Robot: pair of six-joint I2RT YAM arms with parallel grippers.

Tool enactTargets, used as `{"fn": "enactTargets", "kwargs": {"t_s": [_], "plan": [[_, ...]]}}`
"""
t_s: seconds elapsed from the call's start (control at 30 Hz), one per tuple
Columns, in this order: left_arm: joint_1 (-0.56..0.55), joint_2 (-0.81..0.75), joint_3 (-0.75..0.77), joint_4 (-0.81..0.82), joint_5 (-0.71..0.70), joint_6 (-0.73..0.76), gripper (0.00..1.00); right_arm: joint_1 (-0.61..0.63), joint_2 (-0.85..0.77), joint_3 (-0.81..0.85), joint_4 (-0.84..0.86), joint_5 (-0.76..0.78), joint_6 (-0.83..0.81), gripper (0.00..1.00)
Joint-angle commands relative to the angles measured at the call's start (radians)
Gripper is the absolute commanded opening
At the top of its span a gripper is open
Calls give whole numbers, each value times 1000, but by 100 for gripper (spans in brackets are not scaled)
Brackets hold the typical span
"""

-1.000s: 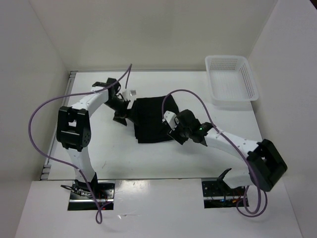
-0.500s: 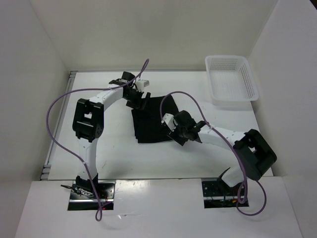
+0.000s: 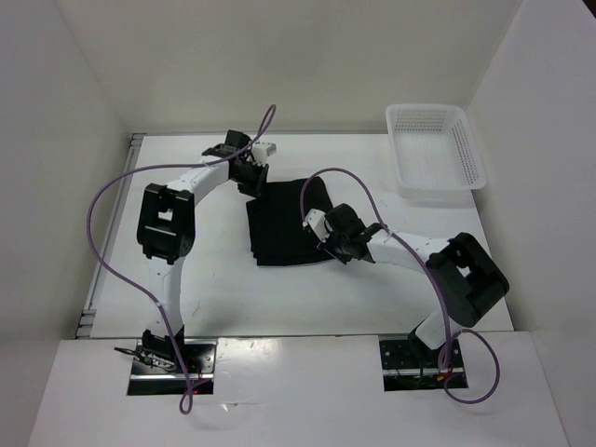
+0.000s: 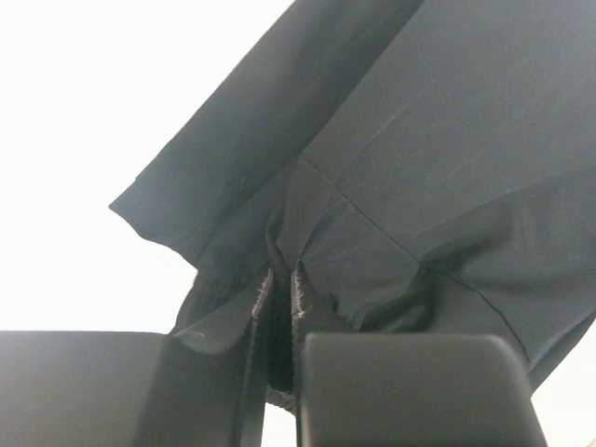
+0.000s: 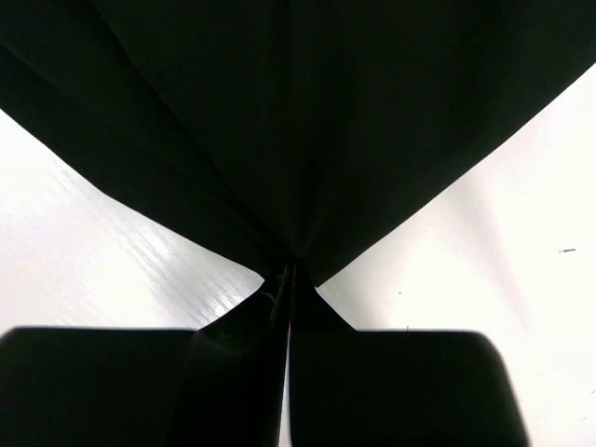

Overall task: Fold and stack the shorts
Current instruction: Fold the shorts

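The black shorts (image 3: 282, 223) lie partly folded on the white table (image 3: 196, 279), in the middle. At their far left corner my left gripper (image 3: 252, 177) is shut on a bunched fold of the shorts (image 4: 391, 149), the fabric pinched between its fingertips (image 4: 300, 289). My right gripper (image 3: 328, 244) sits at the near right corner, shut on the edge of the shorts (image 5: 298, 112), which fan out from the pinch point. The left gripper (image 4: 279, 284) and the right gripper (image 5: 289, 272) each show cloth between closed jaws.
A white mesh basket (image 3: 434, 149) stands empty at the back right of the table. White walls enclose the table on three sides. Purple cables loop over both arms.
Both grippers have closed onto the shorts. The left arm swung from the shorts' left side to their far left corner; the right gripper shifted slightly toward the fabric edge.
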Motion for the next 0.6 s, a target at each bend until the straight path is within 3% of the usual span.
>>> {"fn": "enactTargets", "kwargs": {"t_s": [0.0,0.07,0.13,0.23,0.27,0.33,0.57], "plan": [[24,-7,45,36,-9,6,13,-3,9,41,44,5,-26,0],[36,6,86,48,-43,6,13,-3,9,41,33,-4,-37,0],[49,32,132,16,-43,6,34,-3,0,21,22,-4,-63,0],[49,46,142,-16,-4,6,47,-3,-21,21,22,-4,-63,0],[49,35,119,-16,21,6,52,-3,-21,21,22,-4,-72,6],[49,24,107,-16,42,6,65,-3,-21,46,22,-4,-72,44],[49,-65,116,-39,32,6,100,-3,-107,197,-50,-28,-39,76]]}}
